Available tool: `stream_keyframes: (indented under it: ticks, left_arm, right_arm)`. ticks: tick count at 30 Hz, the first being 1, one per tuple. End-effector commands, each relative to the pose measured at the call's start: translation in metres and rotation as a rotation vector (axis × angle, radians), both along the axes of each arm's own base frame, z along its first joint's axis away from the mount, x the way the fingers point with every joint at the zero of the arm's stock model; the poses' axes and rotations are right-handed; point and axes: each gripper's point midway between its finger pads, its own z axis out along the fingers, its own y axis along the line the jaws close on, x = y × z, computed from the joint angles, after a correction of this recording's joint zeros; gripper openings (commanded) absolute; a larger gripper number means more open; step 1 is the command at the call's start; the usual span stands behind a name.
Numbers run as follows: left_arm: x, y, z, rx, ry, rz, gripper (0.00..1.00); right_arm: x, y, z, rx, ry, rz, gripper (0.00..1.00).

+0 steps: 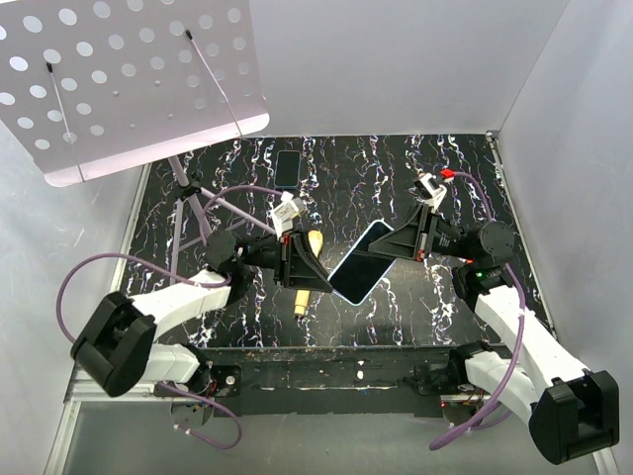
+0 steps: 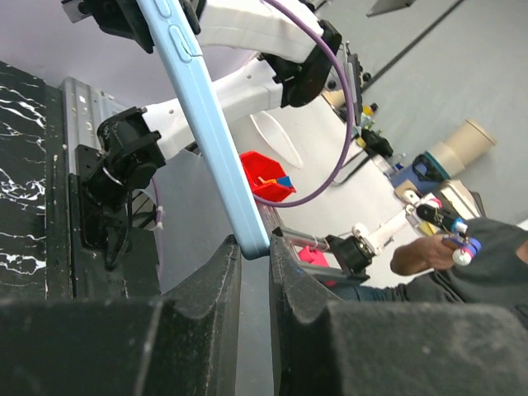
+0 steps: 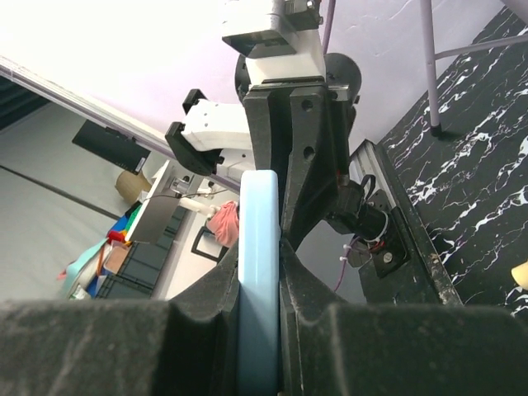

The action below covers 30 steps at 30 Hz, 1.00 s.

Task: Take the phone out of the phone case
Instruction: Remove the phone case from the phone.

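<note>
A phone with a dark screen sits in a light-blue phone case (image 1: pixel 361 265), held tilted in the air over the middle of the table between both arms. My left gripper (image 1: pixel 326 280) is shut on the case's lower left corner. In the left wrist view the fingertips of that gripper (image 2: pixel 254 246) pinch the very end of the case's blue edge (image 2: pixel 206 124). My right gripper (image 1: pixel 396 240) is shut on the upper right end. In the right wrist view the case (image 3: pixel 258 272) runs deep between the pads of that gripper (image 3: pixel 258 256).
A second dark phone (image 1: pixel 288 168) lies flat at the back of the marbled black table (image 1: pixel 435 297). A yellow object (image 1: pixel 305 297) lies under the left gripper. A perforated white stand (image 1: pixel 129 79) on thin legs (image 1: pixel 193 188) overhangs the back left.
</note>
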Motion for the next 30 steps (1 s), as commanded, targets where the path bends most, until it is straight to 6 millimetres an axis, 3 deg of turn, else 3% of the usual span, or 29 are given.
stream_keyframes:
  ticks: [1, 4, 9, 13, 17, 23, 30]
  left_arm:
    - [0.006, -0.005, 0.011, -0.09, -0.101, -0.039, 0.0]
    - [0.016, -0.013, 0.005, -0.068, -0.09, -0.036, 0.0]
    - [0.034, -0.025, 0.001, -0.037, -0.064, -0.004, 0.0]
    - [0.037, -0.028, -0.003, -0.031, -0.056, -0.013, 0.0]
    - [0.043, -0.033, -0.008, -0.017, -0.031, -0.026, 0.0]
    - [0.062, -0.045, -0.026, 0.036, 0.057, 0.036, 0.0]
    - [0.089, -0.051, -0.033, 0.052, 0.241, 0.262, 0.0]
  right_arm:
    - [-0.039, -0.009, 0.05, 0.125, -0.033, 0.126, 0.01]
    - [-0.044, -0.012, 0.062, 0.178, -0.032, 0.145, 0.01]
    - [-0.043, -0.014, 0.066, 0.224, 0.003, 0.166, 0.01]
    - [-0.051, -0.019, 0.079, 0.29, -0.005, 0.212, 0.01]
    - [-0.054, -0.018, 0.077, 0.251, -0.017, 0.199, 0.01]
    - [-0.061, -0.02, 0.091, 0.259, -0.041, 0.215, 0.01]
    - [-0.035, -0.013, 0.088, 0.255, -0.066, 0.065, 0.01]
